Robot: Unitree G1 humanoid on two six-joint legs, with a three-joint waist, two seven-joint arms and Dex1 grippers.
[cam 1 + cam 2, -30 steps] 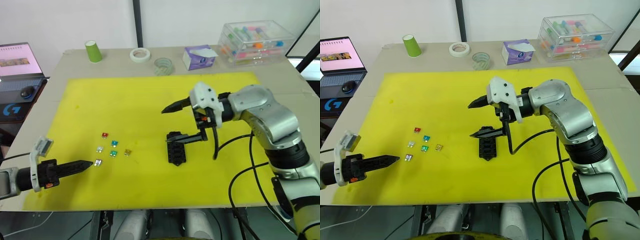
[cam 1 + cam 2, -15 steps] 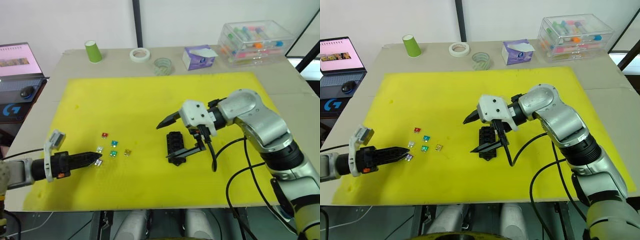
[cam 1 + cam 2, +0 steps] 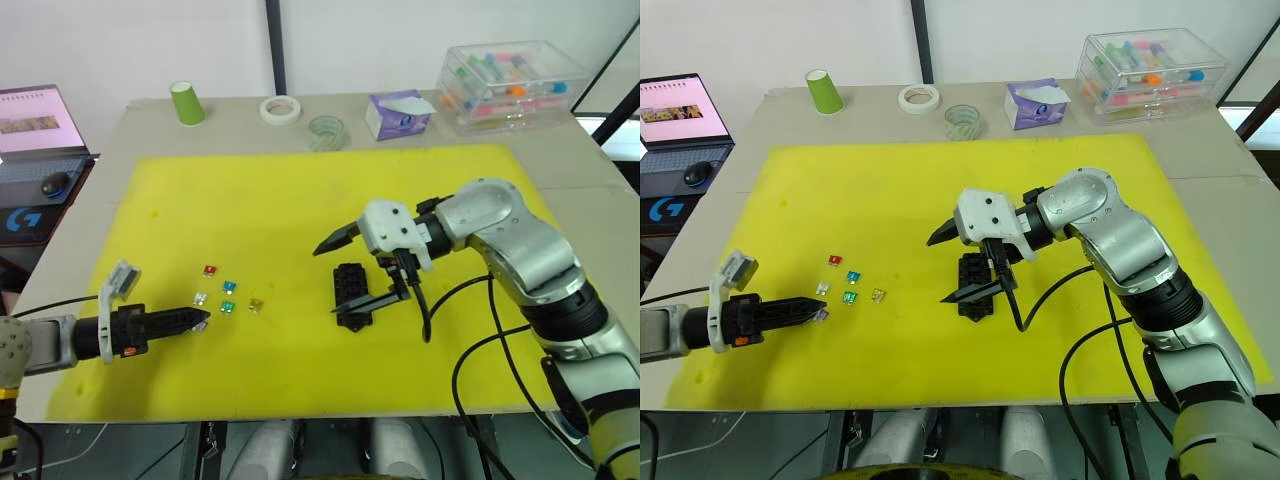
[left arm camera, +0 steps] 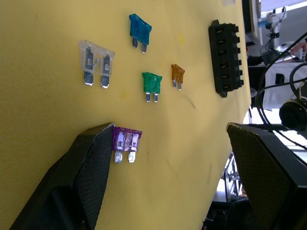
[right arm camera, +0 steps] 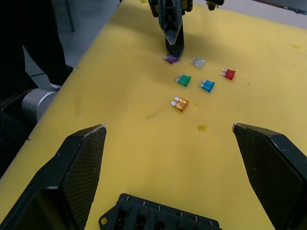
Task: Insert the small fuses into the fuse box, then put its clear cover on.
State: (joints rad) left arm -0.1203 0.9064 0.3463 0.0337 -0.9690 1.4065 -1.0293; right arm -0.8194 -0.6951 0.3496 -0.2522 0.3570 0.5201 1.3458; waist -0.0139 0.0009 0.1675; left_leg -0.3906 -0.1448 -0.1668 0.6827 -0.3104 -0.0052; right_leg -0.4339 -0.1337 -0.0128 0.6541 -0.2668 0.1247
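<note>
The black fuse box (image 3: pixel 350 288) lies mid-mat, with its slots facing up. My right gripper (image 3: pixel 328 283) is open and hovers well above it. The small fuses lie loose to the left: red (image 3: pixel 209 270), teal (image 3: pixel 229 287), clear grey (image 3: pixel 200 299), green (image 3: pixel 226 306), amber (image 3: pixel 255 304) and purple (image 4: pixel 126 142). My left gripper (image 4: pixel 170 127) is open, rolled on its side, and its lower fingertip (image 4: pixel 103 136) touches the purple fuse. The clear cover is out of view.
The yellow mat (image 3: pixel 300 200) covers most of the table. Along the back stand a green cup (image 3: pixel 186 102), two tape rolls (image 3: pixel 281 108), a tissue box (image 3: pixel 398 113) and a clear drawer box (image 3: pixel 512 82). A laptop (image 3: pixel 35 120) sits off the left edge.
My left gripper slid forward along the mat until its tip reached the purple fuse. A second ago my right gripper shifted slightly above the fuse box, then held still.
</note>
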